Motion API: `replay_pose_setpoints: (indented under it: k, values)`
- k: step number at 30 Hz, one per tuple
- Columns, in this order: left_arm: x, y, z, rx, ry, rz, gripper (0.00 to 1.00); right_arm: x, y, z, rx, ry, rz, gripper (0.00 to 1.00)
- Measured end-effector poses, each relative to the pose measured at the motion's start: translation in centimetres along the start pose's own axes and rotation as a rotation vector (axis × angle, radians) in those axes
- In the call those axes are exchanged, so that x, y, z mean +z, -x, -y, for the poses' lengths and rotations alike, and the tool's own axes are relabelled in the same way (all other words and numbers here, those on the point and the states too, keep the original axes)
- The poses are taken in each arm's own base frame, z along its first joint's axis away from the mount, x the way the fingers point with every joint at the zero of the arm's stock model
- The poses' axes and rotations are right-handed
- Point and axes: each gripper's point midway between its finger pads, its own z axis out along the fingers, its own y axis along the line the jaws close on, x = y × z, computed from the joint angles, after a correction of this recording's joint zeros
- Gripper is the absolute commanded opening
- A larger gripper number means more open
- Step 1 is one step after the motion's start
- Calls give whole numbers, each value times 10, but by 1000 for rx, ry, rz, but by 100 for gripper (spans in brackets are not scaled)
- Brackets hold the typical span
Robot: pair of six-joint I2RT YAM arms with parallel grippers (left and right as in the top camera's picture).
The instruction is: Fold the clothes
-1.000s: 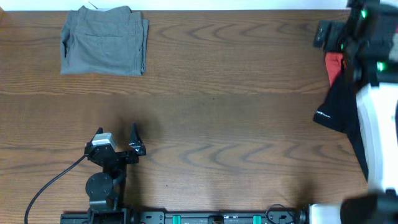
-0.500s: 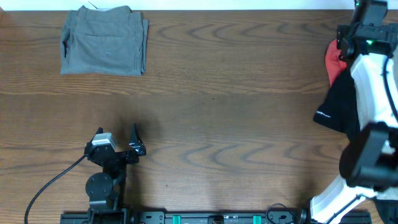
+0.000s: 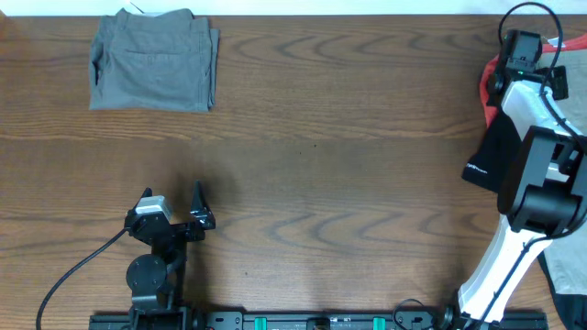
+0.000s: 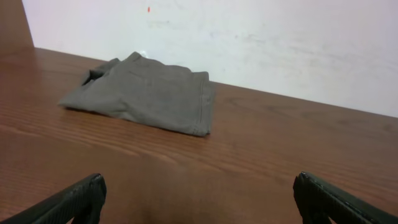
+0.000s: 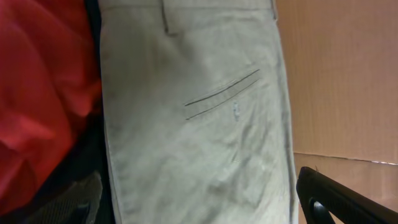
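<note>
Grey pants (image 3: 154, 60) are lying folded at the table's (image 3: 348, 183) far-left corner, left gripper (image 3: 202, 208) is idling wide open and empty near the front, and right gripper (image 5: 199, 205) is hovering spread open, gripping nothing, over beige trousers (image 5: 193, 106) in the red-and-black heap (image 3: 500, 156) at the right edge, so I'm guessing one item done, heap pending.

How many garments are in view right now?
4: grey garment folded far left; red cloth, black cloth and khaki trousers piled at right edge. More may be hidden.
</note>
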Motion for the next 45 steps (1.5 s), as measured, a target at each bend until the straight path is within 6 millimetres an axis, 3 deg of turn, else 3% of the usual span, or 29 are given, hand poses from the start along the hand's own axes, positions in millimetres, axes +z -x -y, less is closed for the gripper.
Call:
replay_pose_setpoints:
  k: [9, 19, 22, 27, 35, 42, 45]
  values:
    - [0, 0, 0, 0, 0, 0, 98, 38, -23, -5, 0, -13, -58, 95]
    - [0, 0, 0, 0, 0, 0, 98, 42, -14, -8, 70, -18, -21, 95]
    - [0, 0, 0, 0, 0, 0, 98, 42, -11, -10, 97, 0, -6, 91]
    - [0, 0, 0, 0, 0, 0, 98, 44, -10, -14, 118, 20, 2, 71]
    - [0, 0, 0, 0, 0, 0, 98, 46, -9, -16, 148, 44, 9, 28]
    - [0, 0, 0, 0, 0, 0, 98, 46, -12, -16, 199, 43, -1, 3]
    - [0, 0, 0, 0, 0, 0, 98, 46, -13, -16, 223, 42, -8, 1]
